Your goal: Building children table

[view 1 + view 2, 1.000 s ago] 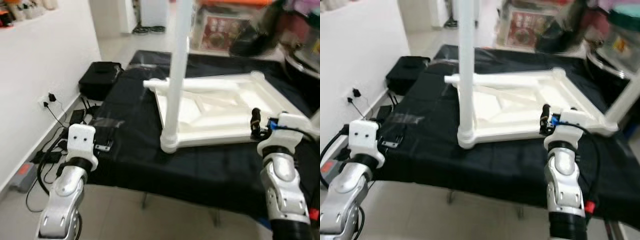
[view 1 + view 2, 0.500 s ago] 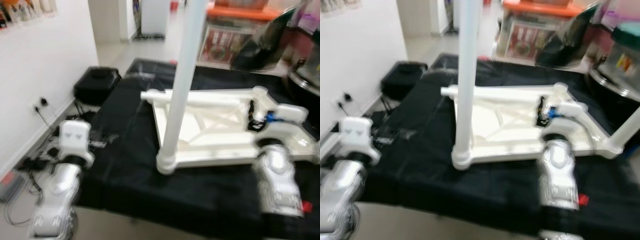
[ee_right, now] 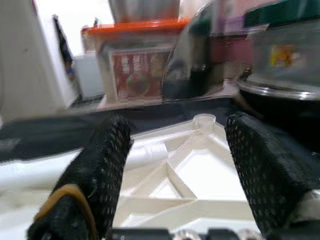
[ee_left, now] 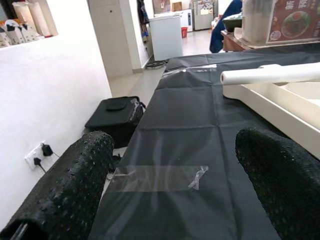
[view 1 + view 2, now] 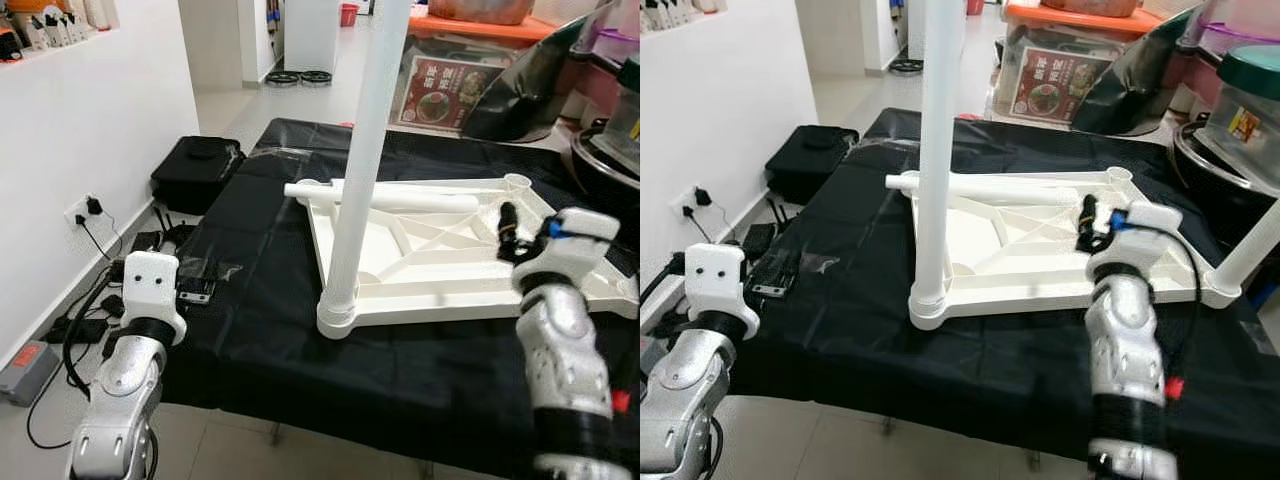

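A white children's table top [image 5: 430,245] lies upside down on the black-covered table [image 5: 260,260]. One white leg [image 5: 360,150] stands upright in its near left corner socket. A loose leg [image 5: 400,198] lies along its far edge, and another leg [image 5: 1252,250] slants up from the right corner. My right gripper [image 3: 175,132] is open above the right part of the top's ribbed underside, holding nothing; its fingers [image 5: 1087,215] point away from me. My left gripper [image 4: 175,150] is open low at the black cloth's left edge, well short of the top.
A strip of clear tape [image 4: 155,177] sticks to the cloth ahead of the left gripper. A black bag [image 5: 198,165] is on the floor and a socket with cables [image 5: 85,210] is on the wall at left. An orange-lidded box [image 5: 1070,60] and a lidded pot [image 5: 1240,110] stand behind.
The camera has shifted and the blur has cleared. My right gripper has moved forward from the top's near rail to above its underside. The left arm has moved forward.
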You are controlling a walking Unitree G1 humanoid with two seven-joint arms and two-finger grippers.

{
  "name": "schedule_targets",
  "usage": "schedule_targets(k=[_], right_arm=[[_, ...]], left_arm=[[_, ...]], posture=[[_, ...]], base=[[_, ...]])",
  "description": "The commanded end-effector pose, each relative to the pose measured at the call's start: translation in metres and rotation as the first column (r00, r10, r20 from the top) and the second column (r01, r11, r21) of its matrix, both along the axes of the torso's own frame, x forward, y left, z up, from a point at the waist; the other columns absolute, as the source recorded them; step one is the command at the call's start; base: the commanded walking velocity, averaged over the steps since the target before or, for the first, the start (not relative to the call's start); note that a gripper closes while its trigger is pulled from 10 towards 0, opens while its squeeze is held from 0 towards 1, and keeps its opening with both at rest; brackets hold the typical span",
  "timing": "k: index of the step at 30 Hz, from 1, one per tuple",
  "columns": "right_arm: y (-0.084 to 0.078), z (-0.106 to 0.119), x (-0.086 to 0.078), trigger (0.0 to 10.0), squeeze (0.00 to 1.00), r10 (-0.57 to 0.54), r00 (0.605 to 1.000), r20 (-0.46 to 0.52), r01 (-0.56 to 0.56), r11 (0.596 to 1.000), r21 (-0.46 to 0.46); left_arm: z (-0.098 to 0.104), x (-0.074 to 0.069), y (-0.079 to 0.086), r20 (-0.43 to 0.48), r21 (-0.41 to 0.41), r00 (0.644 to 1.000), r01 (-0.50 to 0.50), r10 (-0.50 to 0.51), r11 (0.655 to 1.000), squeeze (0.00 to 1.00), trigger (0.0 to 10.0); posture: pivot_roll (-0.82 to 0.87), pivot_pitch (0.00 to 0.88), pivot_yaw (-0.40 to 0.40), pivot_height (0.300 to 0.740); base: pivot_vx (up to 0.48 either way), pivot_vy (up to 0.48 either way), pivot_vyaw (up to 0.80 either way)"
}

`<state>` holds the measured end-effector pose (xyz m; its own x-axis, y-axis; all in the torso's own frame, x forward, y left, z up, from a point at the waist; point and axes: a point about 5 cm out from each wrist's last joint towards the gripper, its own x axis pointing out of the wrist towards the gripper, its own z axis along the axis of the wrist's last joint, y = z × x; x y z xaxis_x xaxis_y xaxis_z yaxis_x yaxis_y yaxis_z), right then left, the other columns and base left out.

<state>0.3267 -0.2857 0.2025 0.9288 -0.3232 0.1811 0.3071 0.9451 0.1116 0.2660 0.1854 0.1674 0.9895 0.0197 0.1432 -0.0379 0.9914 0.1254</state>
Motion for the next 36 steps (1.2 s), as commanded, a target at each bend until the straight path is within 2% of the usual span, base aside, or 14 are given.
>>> schedule_targets(k=[1, 6, 7, 8, 9, 11, 14, 19, 22, 24, 26, 27, 33, 36], right_arm=[[-0.019, -0.007, 0.003, 10.0, 0.00, 0.029, 0.998, -0.055, -0.026, 0.998, 0.057], [-0.042, 0.000, 0.009, 10.0, 0.00, 0.168, 0.980, -0.109, -0.160, 0.984, 0.081], [-0.045, 0.002, 0.009, 10.0, 0.77, 0.265, 0.957, -0.117, -0.251, 0.960, 0.121], [-0.045, 0.002, 0.009, 10.0, 0.77, 0.265, 0.957, -0.117, -0.251, 0.960, 0.121], [-0.047, 0.006, 0.006, 10.0, 1.00, 0.450, 0.885, -0.120, -0.431, 0.889, 0.157], [-0.047, 0.006, 0.006, 10.0, 1.00, 0.450, 0.885, -0.120, -0.431, 0.889, 0.157], [-0.051, 0.018, -0.005, 10.0, 1.00, 0.661, 0.742, -0.108, -0.650, 0.750, 0.125], [-0.053, 0.025, -0.009, 10.0, 1.00, 0.735, 0.671, -0.095, -0.728, 0.678, 0.106], [-0.049, 0.033, -0.013, 10.0, 1.00, 0.815, 0.571, -0.101, -0.812, 0.578, 0.078], [-0.029, 0.033, -0.011, 10.0, 1.00, 0.895, 0.414, -0.167, -0.905, 0.424, 0.025], [-0.025, 0.033, -0.011, 10.0, 1.00, 0.911, 0.370, -0.181, -0.925, 0.380, 0.021], [-0.010, 0.033, -0.011, 10.0, 0.00, 0.947, 0.267, -0.178, -0.961, 0.274, 0.019], [0.027, 0.042, -0.002, 10.0, 0.00, 0.990, 0.061, -0.130, -0.998, 0.063, 0.010], [0.032, 0.043, 0.000, 10.0, 0.00, 0.991, 0.045, -0.128, -0.999, 0.046, 0.004]], left_arm=[[-0.001, -0.002, -0.005, 0.000, 0.005, 1.000, 0.025, -0.025, 1.000, 0.00, 10.0], [-0.003, -0.003, -0.008, -0.005, -0.009, 0.999, 0.043, -0.043, 0.999, 0.00, 10.0], [-0.003, -0.003, -0.010, -0.005, -0.009, 0.999, 0.053, -0.053, 0.999, 0.00, 10.0], [-0.003, -0.003, -0.010, -0.005, -0.009, 0.999, 0.053, -0.053, 0.999, 0.00, 10.0], [-0.004, -0.004, -0.013, -0.008, -0.003, 0.998, 0.067, -0.067, 0.998, 0.00, 10.0], [-0.004, -0.004, -0.013, -0.008, -0.003, 0.998, 0.067, -0.067, 0.998, 0.00, 10.0], [-0.005, -0.007, -0.016, -0.015, -0.015, 0.997, 0.080, -0.080, 0.997, 0.00, 10.0], [-0.004, -0.009, -0.017, -0.014, -0.013, 0.996, 0.086, -0.087, 0.996, 0.00, 10.0], [-0.004, -0.010, -0.017, -0.017, -0.019, 0.996, 0.092, -0.093, 0.996, 0.00, 10.0], [-0.006, -0.013, -0.024, -0.029, -0.039, 0.990, 0.138, -0.139, 0.990, 0.00, 10.0], [-0.007, -0.015, -0.027, -0.032, -0.044, 0.987, 0.155, -0.156, 0.987, 0.00, 10.0], [-0.009, -0.020, -0.040, -0.046, -0.091, 0.963, 0.260, -0.265, 0.961, 0.00, 10.0], [-0.016, -0.044, -0.077, -0.084, -0.193, 0.835, 0.522, -0.544, 0.831, 0.00, 10.0], [-0.017, -0.048, -0.081, -0.089, -0.203, 0.817, 0.545, -0.570, 0.813, 0.00, 10.0]], posture=[[0.14, 0.034, -0.077, 0.740], [0.13, 0.031, -0.079, 0.740], [0.14, 0.039, -0.088, 0.740], [0.14, 0.039, -0.088, 0.740], [0.14, 0.046, -0.089, 0.740], [0.14, 0.046, -0.089, 0.740], [0.14, 0.058, -0.091, 0.740], [0.15, 0.063, -0.092, 0.740], [0.14, 0.071, -0.090, 0.740], [0.14, 0.079, -0.085, 0.740], [0.14, 0.079, -0.085, 0.740], [0.15, 0.090, -0.082, 0.740], [0.16, 0.105, -0.079, 0.740], [0.16, 0.105, -0.079, 0.740]], base=[[0.000, 0.000, 0.00], [0.000, 0.000, 0.00], [0.000, 0.000, 0.00], [0.000, 0.000, 0.00], [0.000, 0.000, 0.00], [0.000, 0.000, 0.00], [0.000, 0.000, 0.00], [0.000, 0.000, 0.00], [0.000, 0.000, 0.00], [0.000, 0.000, 0.00], [0.000, 0.000, 0.00], [0.000, 0.000, 0.00], [0.000, 0.000, 0.00], [0.000, 0.000, 0.00]])
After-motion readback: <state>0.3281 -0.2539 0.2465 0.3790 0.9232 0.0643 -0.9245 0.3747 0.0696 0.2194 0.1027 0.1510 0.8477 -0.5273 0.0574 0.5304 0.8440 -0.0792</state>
